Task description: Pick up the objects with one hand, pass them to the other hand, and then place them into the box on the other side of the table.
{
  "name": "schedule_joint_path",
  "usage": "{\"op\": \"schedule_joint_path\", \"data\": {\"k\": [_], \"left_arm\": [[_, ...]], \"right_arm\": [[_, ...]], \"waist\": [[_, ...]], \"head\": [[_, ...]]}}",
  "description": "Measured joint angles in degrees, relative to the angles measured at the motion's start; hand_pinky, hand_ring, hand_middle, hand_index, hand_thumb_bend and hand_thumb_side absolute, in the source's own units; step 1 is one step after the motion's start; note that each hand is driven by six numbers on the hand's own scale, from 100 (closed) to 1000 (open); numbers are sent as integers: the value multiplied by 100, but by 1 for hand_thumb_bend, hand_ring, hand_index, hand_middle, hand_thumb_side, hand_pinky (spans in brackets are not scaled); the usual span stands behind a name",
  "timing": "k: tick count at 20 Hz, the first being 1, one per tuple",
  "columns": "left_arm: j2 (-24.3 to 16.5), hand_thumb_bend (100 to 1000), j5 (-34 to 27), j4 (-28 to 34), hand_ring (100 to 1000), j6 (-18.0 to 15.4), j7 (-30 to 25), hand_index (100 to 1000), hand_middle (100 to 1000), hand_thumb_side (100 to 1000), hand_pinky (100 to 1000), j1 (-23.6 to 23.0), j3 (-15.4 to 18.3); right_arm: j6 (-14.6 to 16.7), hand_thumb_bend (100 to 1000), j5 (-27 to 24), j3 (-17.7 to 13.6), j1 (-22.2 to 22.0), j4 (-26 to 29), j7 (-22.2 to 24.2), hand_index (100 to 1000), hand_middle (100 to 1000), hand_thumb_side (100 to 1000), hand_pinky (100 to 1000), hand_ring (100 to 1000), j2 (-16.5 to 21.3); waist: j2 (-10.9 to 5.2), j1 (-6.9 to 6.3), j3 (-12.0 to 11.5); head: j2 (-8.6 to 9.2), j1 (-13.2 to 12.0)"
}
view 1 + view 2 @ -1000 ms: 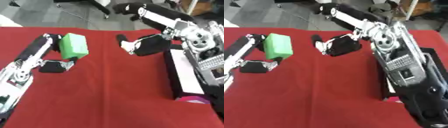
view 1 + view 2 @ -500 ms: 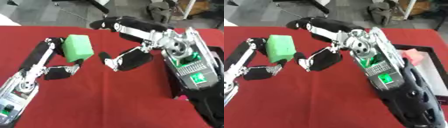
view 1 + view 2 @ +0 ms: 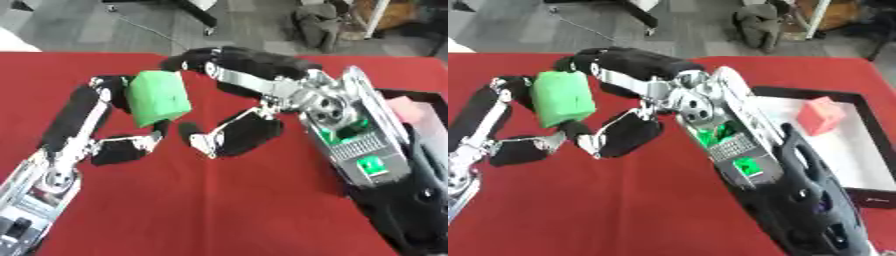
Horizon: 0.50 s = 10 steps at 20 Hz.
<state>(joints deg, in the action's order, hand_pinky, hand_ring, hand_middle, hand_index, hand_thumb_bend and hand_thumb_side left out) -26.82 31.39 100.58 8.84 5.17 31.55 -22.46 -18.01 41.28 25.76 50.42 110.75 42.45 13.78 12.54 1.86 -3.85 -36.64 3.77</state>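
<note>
A green block (image 3: 157,97) hangs above the red table, pinched between the fingers (image 3: 79,112) and thumb (image 3: 122,148) of my left hand (image 3: 63,150), which reaches in from the lower left. My right hand (image 3: 693,105) comes in from the right and stands open around the block's right side. Its fingers (image 3: 232,59) stretch over the block's top corner and its thumb (image 3: 232,139) lies below the bottom edge. I cannot tell whether they touch the block. The black box (image 3: 874,125) with a white floor sits at the right edge.
A pink-red cube (image 3: 820,115) lies inside the box. The red cloth (image 3: 201,205) covers the table toward me. Beyond the far edge is grey floor with a chair base (image 3: 197,12) and a dark bundle (image 3: 324,25).
My right hand has swung left from beside the box to the green block, fingers over it and thumb under it. The left hand has kept its hold and raised the block slightly.
</note>
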Motion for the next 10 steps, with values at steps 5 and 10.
{"op": "schedule_joint_path", "data": {"k": [5,10], "left_arm": [[7,100,33,32,457,-131,73,578,458,354,566,-32,-31],[8,100,50,102,452,-254,83,574,454,373,559,-42,-53]], "right_arm": [[176,205,216,56,1,-76,-5,993,950,279,952,1000,-54],[256,226,429,86,5,-171,-58,991,947,257,953,1000,-99]], "waist": [[10,0,-2],[18,-1,-5]], "head": [[0,40],[1,54]]}}
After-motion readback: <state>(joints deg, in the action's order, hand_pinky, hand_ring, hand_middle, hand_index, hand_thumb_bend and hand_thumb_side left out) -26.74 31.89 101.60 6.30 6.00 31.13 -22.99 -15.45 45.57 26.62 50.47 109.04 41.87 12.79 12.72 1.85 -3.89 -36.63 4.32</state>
